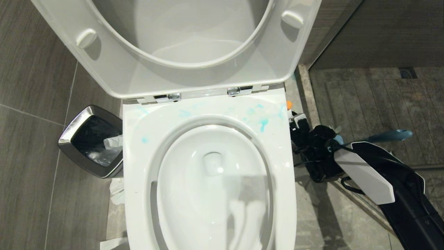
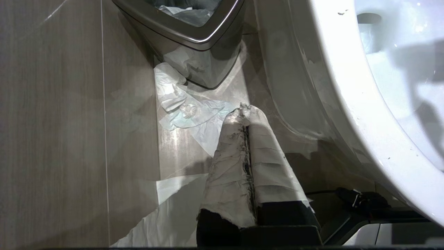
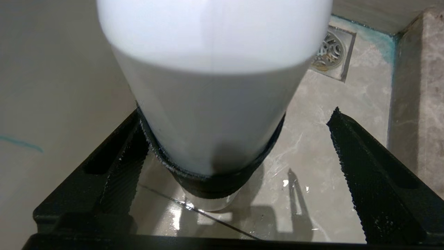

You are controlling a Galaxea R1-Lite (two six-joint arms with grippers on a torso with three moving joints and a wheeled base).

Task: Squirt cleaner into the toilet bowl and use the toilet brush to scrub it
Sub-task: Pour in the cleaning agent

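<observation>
The white toilet bowl (image 1: 138, 146) stands with seat and lid (image 1: 114, 69) raised. Turquoise cleaner (image 1: 263, 122) is splashed on its back rim. On the floor to the bowl's right, my right gripper (image 3: 237, 113) is open around the whitish cleaner bottle (image 3: 211, 104), which has a black band at its base. One finger is close beside the bottle and the other stands well apart. The bottle's orange top (image 1: 289, 104) peeks out by the rim. The toilet brush's slate-blue handle (image 1: 390, 135) lies behind my right arm (image 1: 364, 173), its head hidden. My left gripper (image 2: 246, 109) hangs shut and empty, low at the bowl's left.
A steel-rimmed black bin (image 1: 78, 126) stands left of the bowl, with crumpled tissue (image 2: 180, 104) on the floor beside it. A floor drain (image 3: 331, 52) and a stone kerb (image 3: 416, 97) lie beyond the bottle. The grey floor there is wet.
</observation>
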